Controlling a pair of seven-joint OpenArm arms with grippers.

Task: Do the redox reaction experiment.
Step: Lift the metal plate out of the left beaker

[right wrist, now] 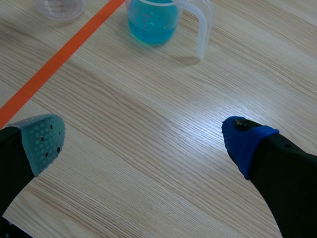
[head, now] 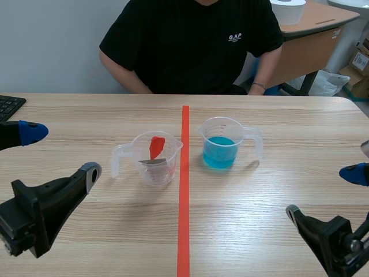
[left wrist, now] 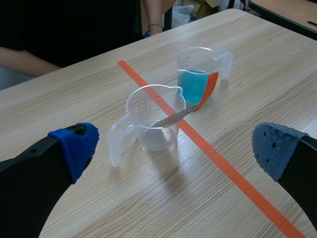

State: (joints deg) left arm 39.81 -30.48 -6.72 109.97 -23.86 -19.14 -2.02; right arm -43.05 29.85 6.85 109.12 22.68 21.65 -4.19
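**Item: redox expt, start posn.**

- L gripper (left wrist: 173,151): fingers wide apart, holding nothing. Clear jug (left wrist: 153,119) stands ahead of it, roughly centred betw. the fingers, its grip turned toward the L finger. Inside it sits a red-handled blade (left wrist: 190,105), tilted, with the handle over the rim on the far side.
- R gripper (right wrist: 146,144): fingers apart, nothing held. Blue-liquid jug (right wrist: 151,22) stands well ahead, roughly centred betw. its fingers. The jug's grip is on the side nearer the blue-pad finger.
- Both jugs upright on tabletop (head: 259,219), one each side of the tape line (head: 184,231), near but not touching.

**Step (est.):** bring metal and blue soln together, prob. by R gripper taking the blue jug by its grip.
- Close square on the grip, not the thin wall.
- Lift level and tip slowly at the spout.
- Mind the overhanging handle: a knock could tip the light clear jug. L gripper could steady it.

**View notes:**
- L wrist best shows the grey metal blade and how far the handle overhangs.
- R wrist cuts off most of the clear jug.
- Scene alone shows the keyboard (head: 10,105).
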